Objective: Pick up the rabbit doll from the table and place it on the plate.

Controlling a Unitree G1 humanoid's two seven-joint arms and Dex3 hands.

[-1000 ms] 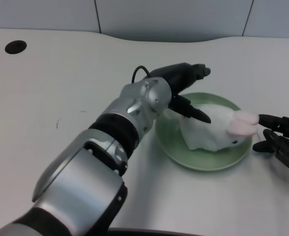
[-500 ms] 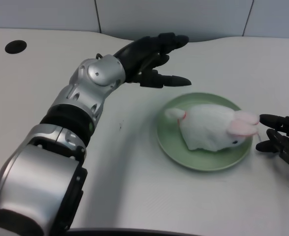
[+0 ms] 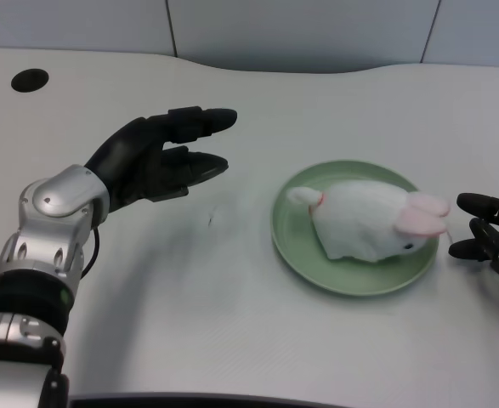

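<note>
Left hand (image 3: 160, 157) now sits at centre-left of the head view, fingers spread and holding nothing. A second ago it was over the plate beside the doll; half a second ago it had lifted clear toward upper centre. Withdrawal continues leftward.

Rabbit doll (image 3: 364, 223) lies on the green plate (image 3: 293, 246), centre-right, unmoved since release. Placement looks complete.

Count: one doll, one plate, one dark hole (image 3: 29, 80) in the table's upper left, two hands, the right hand (image 3: 490, 238) idle at the right edge.
</note>
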